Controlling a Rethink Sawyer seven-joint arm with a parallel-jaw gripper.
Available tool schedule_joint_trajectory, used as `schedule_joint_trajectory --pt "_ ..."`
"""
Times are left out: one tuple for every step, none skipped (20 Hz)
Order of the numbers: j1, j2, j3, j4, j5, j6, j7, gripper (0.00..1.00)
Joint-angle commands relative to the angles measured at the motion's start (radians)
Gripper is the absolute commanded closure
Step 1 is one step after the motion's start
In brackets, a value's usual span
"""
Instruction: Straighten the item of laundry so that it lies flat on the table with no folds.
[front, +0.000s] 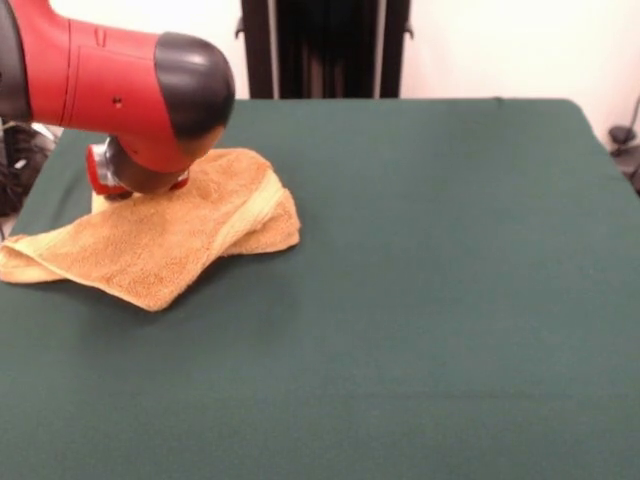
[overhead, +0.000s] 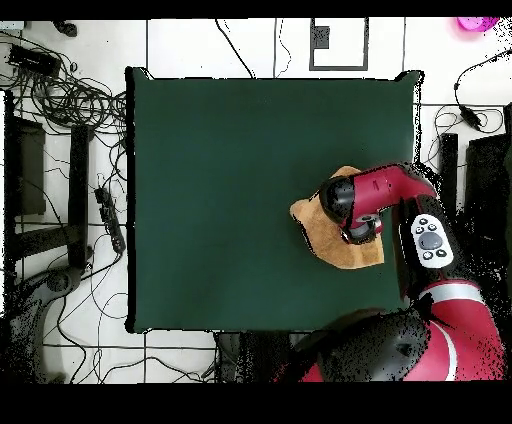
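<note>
We see towel (front: 165, 245) folded over itself, rumpled, near tabletop (front: 420, 300) edge on robot's side. End effector (front: 135, 180) down at towel's rear part, touching cloth. We cannot tell finger state; arm hides it.

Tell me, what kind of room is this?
Probably a robotics lab. A red arm hangs over a folded orange towel on a green-covered table, and loose cables sprawl over the tiled floor around it.
</note>
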Motion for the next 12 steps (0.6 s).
schedule_joint_trajectory --pt "-0.010 0.138 -0.067 -0.105 -0.188 -0.186 -0.072 1.00" --pt "-0.011 0.135 -0.071 -0.103 -0.187 -0.187 -0.074 1.00" --pt "-0.011 0.133 -0.074 -0.101 -0.186 -0.188 -0.076 1.00" --pt "-0.012 0.132 -0.077 -0.099 -0.186 -0.190 -0.077 1.00" --pt "-0.013 0.130 -0.079 -0.097 -0.187 -0.191 -0.078 1.00" --pt "-0.013 0.130 -0.081 -0.097 -0.188 -0.190 -0.079 1.00" --pt "-0.013 0.129 -0.082 -0.096 -0.189 -0.190 -0.079 1.00" --pt "-0.013 0.134 -0.082 -0.100 -0.191 -0.189 -0.080 1.00" --pt "-0.011 0.137 -0.085 -0.103 -0.194 -0.184 -0.081 1.00" --pt "-0.009 0.139 -0.088 -0.107 -0.198 -0.180 -0.081 1.00" --pt "-0.005 0.140 -0.094 -0.109 -0.201 -0.170 -0.081 1.00" --pt "-0.001 0.141 -0.099 -0.111 -0.204 -0.161 -0.082 1.00"
